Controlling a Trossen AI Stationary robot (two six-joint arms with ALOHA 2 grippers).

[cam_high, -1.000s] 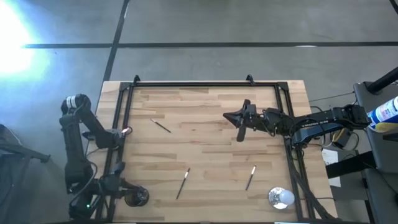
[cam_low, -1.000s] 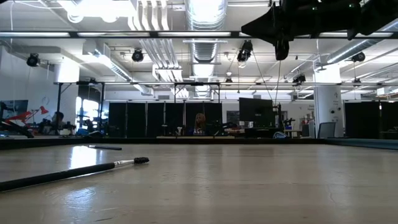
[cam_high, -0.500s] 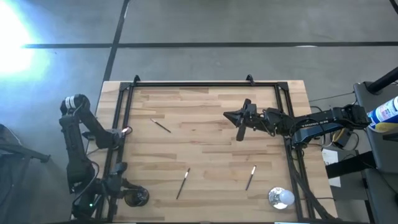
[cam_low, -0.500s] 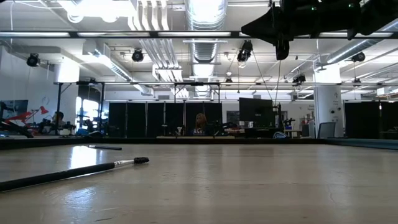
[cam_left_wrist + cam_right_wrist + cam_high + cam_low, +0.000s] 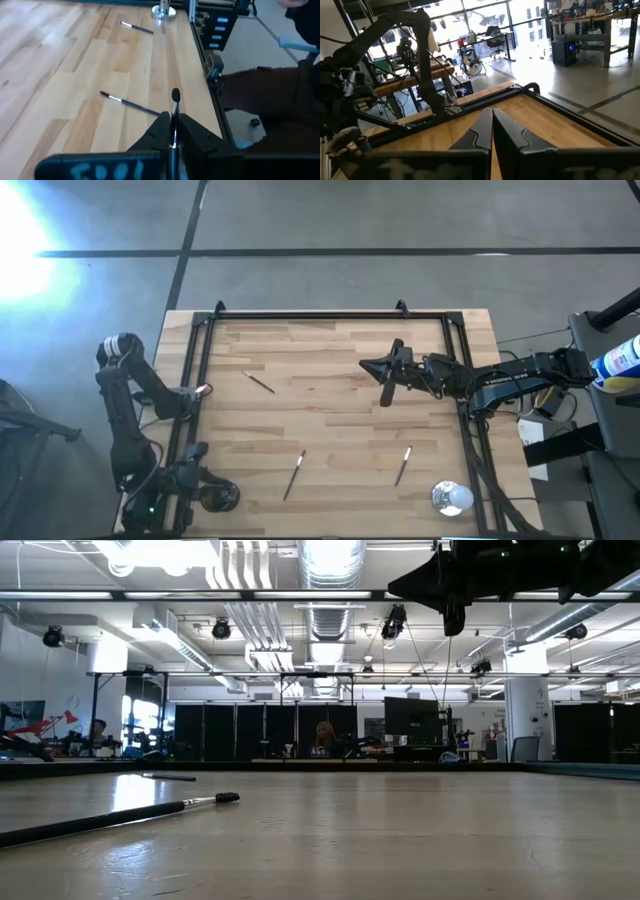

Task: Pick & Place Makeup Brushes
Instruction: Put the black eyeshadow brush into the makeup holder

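Three makeup brushes lie flat on the wooden table: one at the far left, one at the near middle, and one at the near right. My left gripper is at the table's near left corner, shut on another makeup brush. My right gripper hangs shut above the table's middle with nothing between its fingers, and shows at the top of the low view. My left gripper pinches the brush's thin shaft between its two fingers, a little below the dark head. The brush lies along the fingers, its head sticking out past the fingertips. The fingers slant down toward the table's right, and the brush is lifted clear.
A black rail frame borders the table. A round black object stands at the near left corner, and a shiny silver-white round object at the near right. A person in dark clothes is beside the table's near edge.
My left arm has swung slightly toward the table's right at the near left corner. Nothing on the table has moved.
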